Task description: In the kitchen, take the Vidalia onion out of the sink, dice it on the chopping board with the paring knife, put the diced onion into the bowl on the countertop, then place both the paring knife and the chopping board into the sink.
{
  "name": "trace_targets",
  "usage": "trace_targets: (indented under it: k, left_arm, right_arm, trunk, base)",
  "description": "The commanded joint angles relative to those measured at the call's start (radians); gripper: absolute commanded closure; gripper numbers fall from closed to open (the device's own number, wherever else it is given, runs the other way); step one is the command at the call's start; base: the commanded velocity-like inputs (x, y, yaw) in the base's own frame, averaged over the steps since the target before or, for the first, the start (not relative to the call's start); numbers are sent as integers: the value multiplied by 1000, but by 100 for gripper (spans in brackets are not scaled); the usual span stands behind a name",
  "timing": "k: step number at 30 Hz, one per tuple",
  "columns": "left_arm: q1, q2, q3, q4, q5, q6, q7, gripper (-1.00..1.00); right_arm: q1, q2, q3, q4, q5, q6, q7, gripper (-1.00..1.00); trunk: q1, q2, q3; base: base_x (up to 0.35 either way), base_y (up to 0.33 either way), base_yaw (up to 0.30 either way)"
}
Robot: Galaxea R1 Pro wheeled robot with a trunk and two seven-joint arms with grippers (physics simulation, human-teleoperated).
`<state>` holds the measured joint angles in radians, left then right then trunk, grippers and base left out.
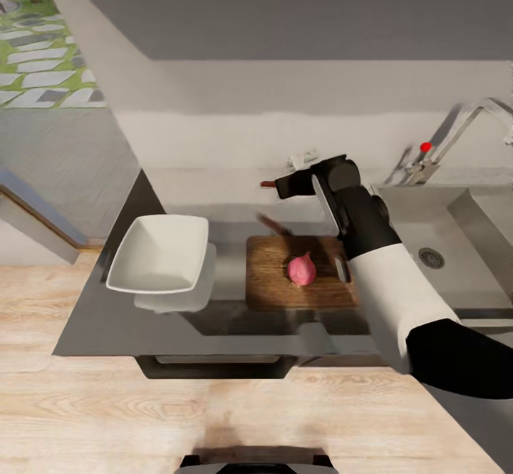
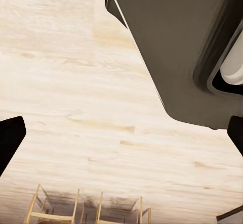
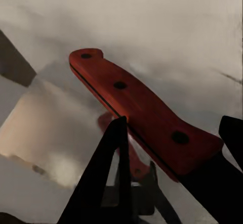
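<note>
Vidalia onion [image 1: 301, 269] whole, resting mid chopping board [image 1: 271, 281] | bowl [image 1: 160, 254] just left of board, sink [image 1: 456, 260] right | right tool [image 1: 285, 187] clamped on paring knife [image 3: 142, 115] beyond board | left tool [image 2: 121, 133] apart over floor [image 2: 66, 82]

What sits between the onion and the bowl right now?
Nothing: in the head view, only bare chopping board and countertop separate the Vidalia onion from the bowl.

The dark grey worktop [image 1: 107, 324] bears the white square bowl [image 1: 161, 254] at its left and the brown chopping board [image 1: 274, 274] beside it, nearer the sink [image 1: 456, 246].
</note>
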<state>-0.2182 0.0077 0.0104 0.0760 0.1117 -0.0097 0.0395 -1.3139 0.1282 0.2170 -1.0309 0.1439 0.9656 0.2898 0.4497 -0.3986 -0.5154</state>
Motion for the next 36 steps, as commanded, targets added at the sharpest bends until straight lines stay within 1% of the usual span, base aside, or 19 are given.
trace_targets:
  k: [1, 2, 3, 5, 8, 9, 10, 11, 12, 14, 16, 17, 21, 22, 24, 25, 27, 32, 36]
  left_arm:
    - [-1, 0, 0, 2, 10, -1, 0, -100]
    - [-1, 0, 0, 2, 10, -1, 0, -100]
    - [-1, 0, 0, 2, 10, -1, 0, -100]
    - [-1, 0, 0, 2, 10, -1, 0, -100]
    - [-1, 0, 0, 2, 10, -1, 0, -100]
    - [-1, 0, 0, 2, 10, -1, 0, -100]
    - [-1, 0, 0, 2, 10, -1, 0, -100]
    - [-1, 0, 0, 2, 10, -2, 0, -100]
    - [-1, 0, 0, 2, 10, -2, 0, -100]
    - [-1, 0, 0, 2, 10, -2, 0, -100]
    - [-1, 0, 0, 2, 10, -3, 0, -100]
    - [-1, 0, 0, 2, 10, -3, 0, -100]
    - [-1, 0, 0, 2, 10, -3, 0, -100]
    - [-1, -1, 0, 2, 10, -5, 0, -100]
    - [-1, -3, 0, 2, 10, -6, 0, -100]
    - [-1, -4, 0, 2, 10, -7, 0, -100]
    - [-1, -4, 0, 2, 10, -7, -1, -100]
    - [-1, -5, 0, 2, 10, -8, -1, -100]
    - [-1, -5, 0, 2, 10, -9, -2, -100]
  right_arm:
    - [-1, -5, -16, -6, 6, 4, 8, 100]
    - [-1, -11, -42, -11, 6, 4, 8, 100]
    - [-1, -15, -56, -12, 6, 4, 8, 100]
    - [-1, -27, -71, -14, 6, 4, 8, 100]
    - [-1, -71, -83, -15, 6, 4, 8, 100]
    - [-1, -78, -83, -15, 6, 4, 8, 100]
    - [-1, -93, -85, -15, 7, 3, 8, 100]
    - [-1, -120, -86, -15, 8, 2, 7, 100]
    - [-1, -139, -86, -15, 8, 2, 7, 100]
    - [-1, -168, -90, -14, 8, 0, 7, 100]
    - [-1, -202, -112, -12, 8, -4, 6, 100]
    - [-1, -208, -118, -11, 8, -4, 6, 100]
    - [-1, -230, -166, -3, 9, -9, 3, 100]
    - [-1, -240, -177, -1, 9, -11, -4, 100]
    - [-1, -253, -183, 7, 10, -17, -19, 100]
    - [-1, -256, -183, 15, 10, -28, -26, 100]
    - [-1, -259, -184, 38, 10, -78, -57, 100]
    - [-1, -257, -184, 100, 7, -155, -165, 100]
    - [-1, -255, -184, 126, 7, -191, -190, 100]
  trunk:
    - [0, -1, -1]
    - [0, -1, -1]
    - [0, -1, -1]
    - [0, -1, -1]
    - [0, -1, -1]
    - [0, -1, -1]
    - [0, -1, -1]
    - [0, -1, -1]
    - [0, -1, -1]
    - [0, -1, -1]
    - [0, -1, -1]
    - [0, -1, -1]
    - [0, -1, -1]
    - [0, -1, -1]
    - [0, -1, -1]
    - [0, -1, -1]
    - [0, -1, -1]
    - [0, -1, -1]
    - [0, -1, -1]
  base:
    - [-51, 0, 0]
    - [-26, 0, 0]
    - [-17, 0, 0]
    - [-11, 0, 0]
    - [-4, 0, 0]
    - [-2, 0, 0]
    - [-1, 0, 0]
    - [0, 0, 0]
    - [0, 0, 0]
    - [0, 0, 0]
    - [0, 0, 0]
    - [0, 0, 0]
    - [0, 0, 0]
    - [0, 0, 0]
    - [0, 0, 0]
    - [0, 0, 0]
    - [0, 0, 0]
    - [-48, 0, 0]
    - [-176, 0, 0]
